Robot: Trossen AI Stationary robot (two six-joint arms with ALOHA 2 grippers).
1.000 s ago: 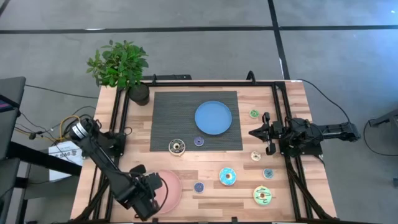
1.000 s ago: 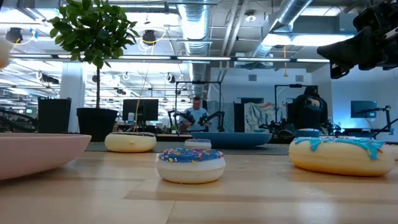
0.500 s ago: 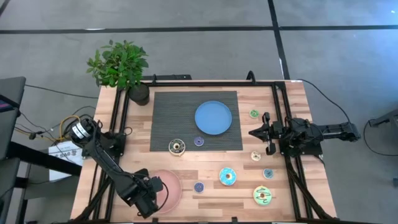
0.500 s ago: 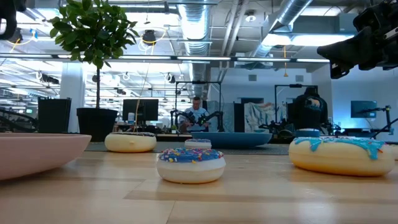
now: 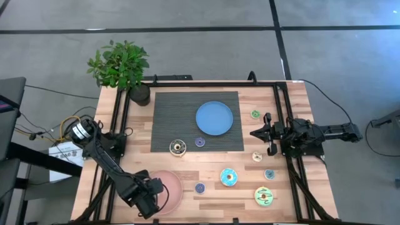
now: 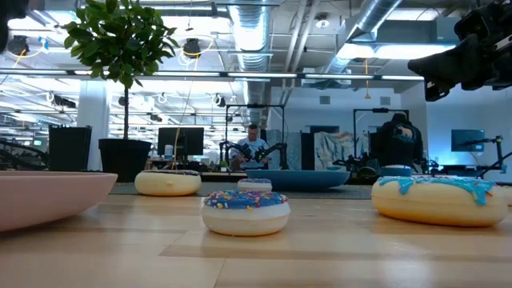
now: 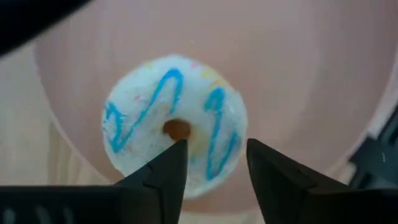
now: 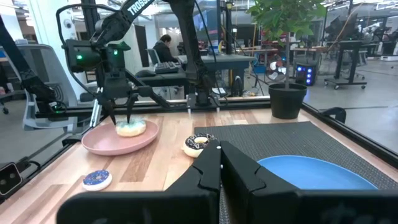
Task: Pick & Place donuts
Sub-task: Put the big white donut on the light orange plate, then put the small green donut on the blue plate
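Note:
The white donut with blue zigzag icing (image 7: 168, 118) lies flat on the pink plate (image 7: 311, 74), at the table's near left. My left gripper (image 7: 214, 149) hangs open just above it, fingers pointing down, also seen from the right wrist view as the left gripper (image 8: 118, 115) over the donut (image 8: 132, 129). From above, the arm hides this donut. My right gripper (image 5: 255, 133) waits shut over the table's right side. A dark-iced donut (image 5: 178, 147) and a small purple one (image 5: 200, 142) rest on the mat.
A blue plate (image 5: 214, 118) sits on the dark mat (image 5: 165, 106). On the wood lie a blue-iced donut (image 5: 229, 177), a green one (image 5: 265, 197) and small ones: blue (image 5: 200, 187), teal (image 5: 269, 174), cream (image 5: 257, 156), green (image 5: 255, 114). A potted plant (image 5: 122, 69) stands far left.
My left gripper has come down lower over the pink plate. A pale round shape that showed high at the low view's left edge a second ago is gone from there. My right arm has kept still.

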